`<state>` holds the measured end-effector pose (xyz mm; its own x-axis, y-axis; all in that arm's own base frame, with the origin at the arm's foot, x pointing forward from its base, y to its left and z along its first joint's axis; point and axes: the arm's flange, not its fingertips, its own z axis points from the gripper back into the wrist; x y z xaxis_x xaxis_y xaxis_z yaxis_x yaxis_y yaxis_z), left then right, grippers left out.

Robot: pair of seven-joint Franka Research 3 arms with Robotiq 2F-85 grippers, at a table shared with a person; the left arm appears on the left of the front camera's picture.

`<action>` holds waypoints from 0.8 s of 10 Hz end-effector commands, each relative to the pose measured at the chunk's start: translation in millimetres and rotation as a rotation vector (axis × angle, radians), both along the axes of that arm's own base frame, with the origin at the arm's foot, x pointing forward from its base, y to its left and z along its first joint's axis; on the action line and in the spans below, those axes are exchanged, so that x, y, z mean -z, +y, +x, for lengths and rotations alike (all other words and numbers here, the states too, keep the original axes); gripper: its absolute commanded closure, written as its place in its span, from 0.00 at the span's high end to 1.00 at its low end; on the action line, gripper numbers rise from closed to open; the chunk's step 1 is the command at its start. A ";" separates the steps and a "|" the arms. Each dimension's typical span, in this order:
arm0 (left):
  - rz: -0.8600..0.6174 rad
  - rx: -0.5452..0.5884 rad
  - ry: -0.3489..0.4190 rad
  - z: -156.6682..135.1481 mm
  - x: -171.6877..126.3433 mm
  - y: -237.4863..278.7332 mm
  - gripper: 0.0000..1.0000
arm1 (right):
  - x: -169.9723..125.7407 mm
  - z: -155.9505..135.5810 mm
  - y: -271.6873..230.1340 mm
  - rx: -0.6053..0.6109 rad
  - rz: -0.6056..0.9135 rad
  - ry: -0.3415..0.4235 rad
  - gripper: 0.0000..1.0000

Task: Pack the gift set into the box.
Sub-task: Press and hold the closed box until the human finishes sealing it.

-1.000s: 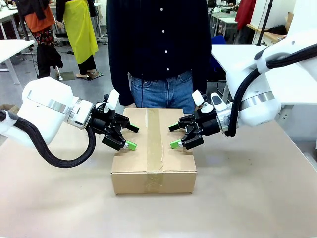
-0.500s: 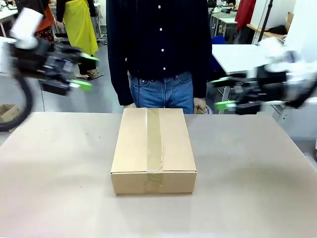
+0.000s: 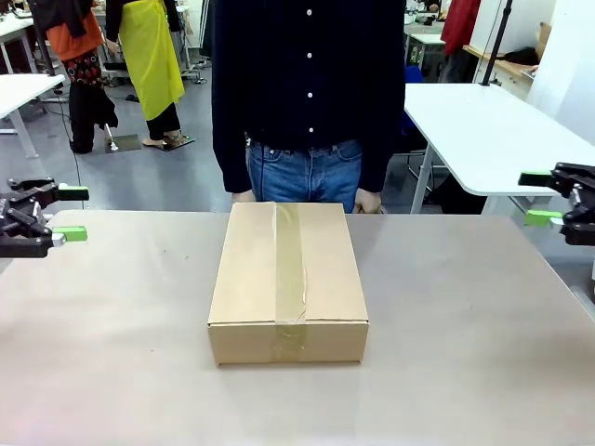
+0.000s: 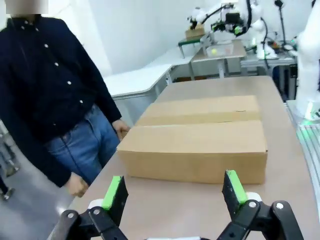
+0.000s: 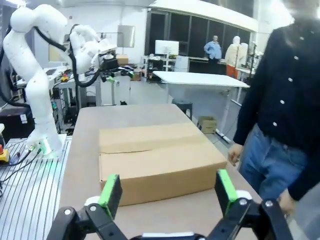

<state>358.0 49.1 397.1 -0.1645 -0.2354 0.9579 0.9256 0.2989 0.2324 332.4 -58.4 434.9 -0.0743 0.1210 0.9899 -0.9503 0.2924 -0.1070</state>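
Observation:
The box (image 3: 288,279) lies in the middle of the table, brown cardboard with its flaps shut and a strip of tape along the top; it also shows as the box (image 4: 195,145) and the box (image 5: 155,160) in the wrist views. The gift set is out of view. My left gripper (image 3: 74,214) hangs open at the table's left edge, well away from the box, with nothing between its fingers (image 4: 116,192). My right gripper (image 3: 536,198) is open at the right edge, likewise apart and bare, and its green pads (image 5: 225,190) face the carton's long side.
A person (image 3: 307,93) in a dark shirt and jeans stands at the far edge, one hand (image 3: 369,200) just behind the box. A white table (image 3: 483,130) stands at the back right. Bare tabletop (image 3: 465,353) surrounds the carton.
Both grippers were close over the box's top a second ago. They swung up and outward and now hang raised at the table's left and right edges. The box has not moved.

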 end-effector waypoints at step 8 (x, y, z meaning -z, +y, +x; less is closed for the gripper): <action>-0.005 0.064 -0.097 -8.1 -45.0 -18.6 1.00 | -22.7 -1.6 30.9 -0.044 -0.031 -0.029 1.00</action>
